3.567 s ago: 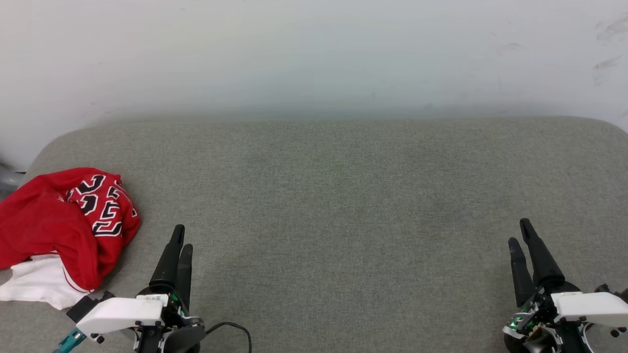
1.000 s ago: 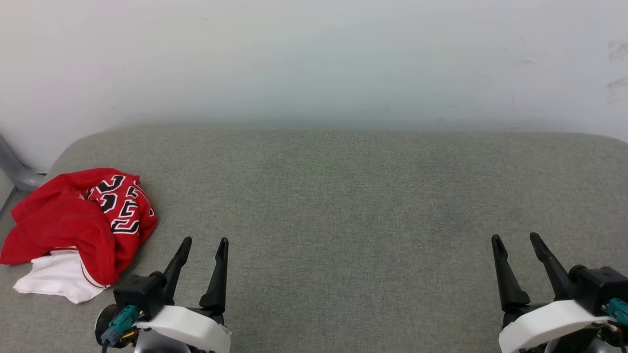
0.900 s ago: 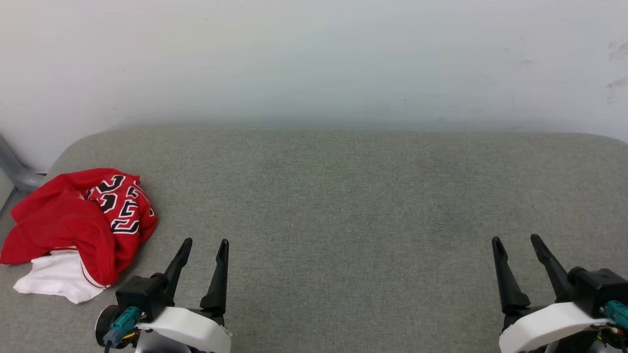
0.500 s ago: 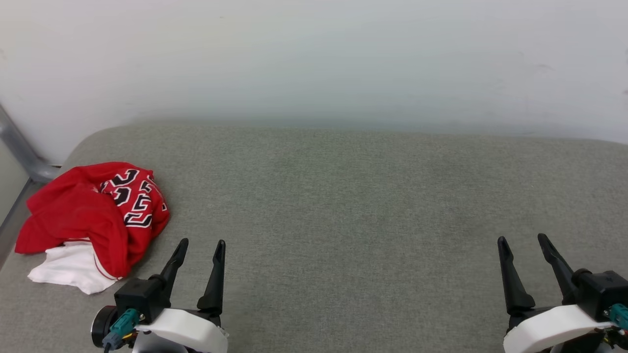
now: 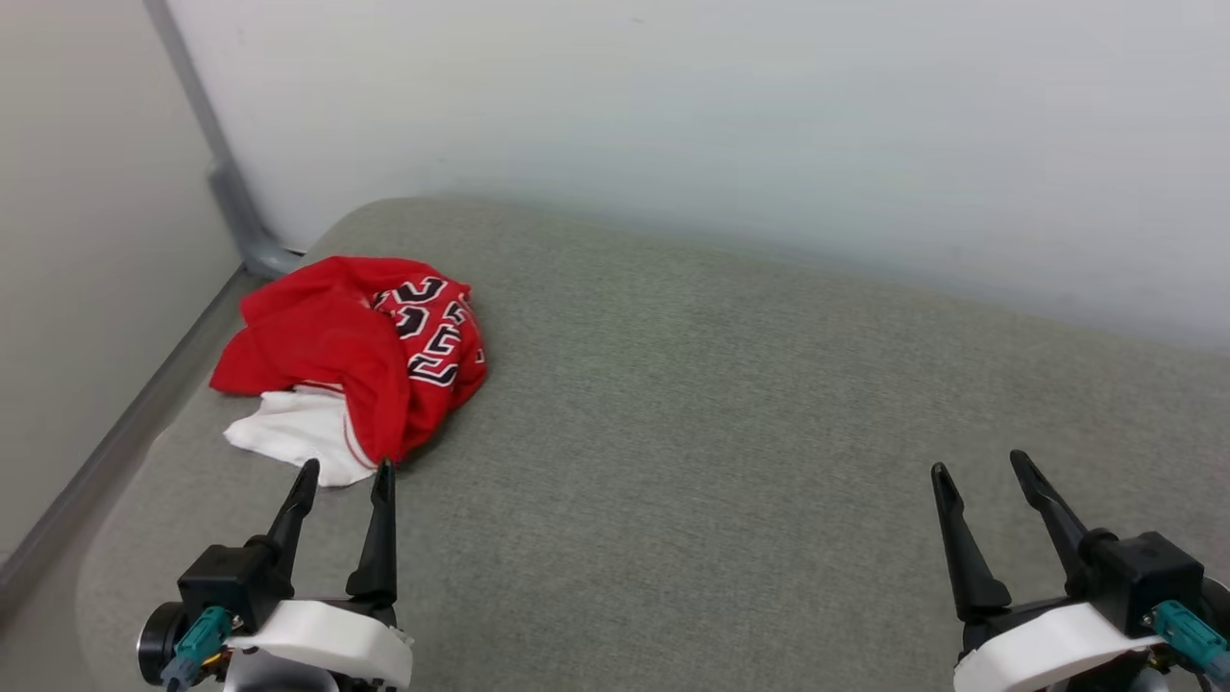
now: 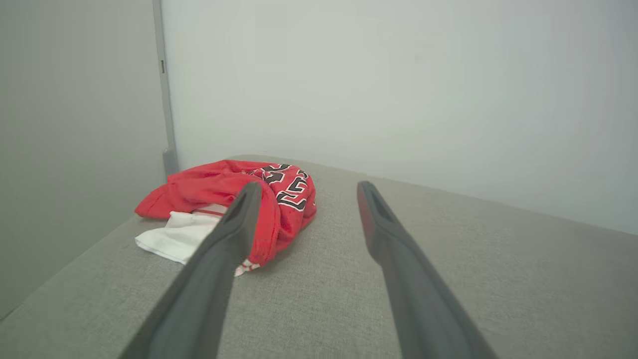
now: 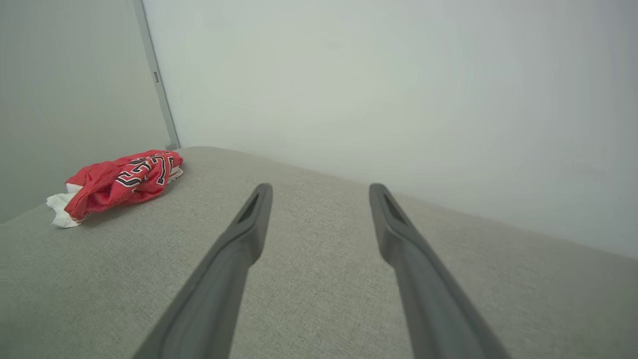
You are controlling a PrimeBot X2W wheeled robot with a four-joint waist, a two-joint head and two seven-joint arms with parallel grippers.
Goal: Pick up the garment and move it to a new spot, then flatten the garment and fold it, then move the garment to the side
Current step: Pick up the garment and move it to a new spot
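Lying crumpled at ten o'clock on the woven grey cushion (image 5: 730, 423), the garment (image 5: 332, 351) half-hid its lettering (image 5: 430, 329); left gripper (image 5: 347, 465) and right gripper (image 5: 976, 461) gaped empty.

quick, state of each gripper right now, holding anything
Left gripper: open, holding nothing, close to the crumpled red and white jersey T-shirt.
Right gripper: open, holding nothing, above the grey fabric surface.

The head camera has swung left, bringing a grey upright corner post (image 5: 235, 221) in at eleven o'clock. The left gripper (image 5: 347, 468) and right gripper (image 5: 977, 464), their long dark fingers open earlier, still hold them spread. The crumpled red-and-white jersey garment (image 5: 327, 346), formerly at ten o'clock of the left gripper, now lies at twelve.
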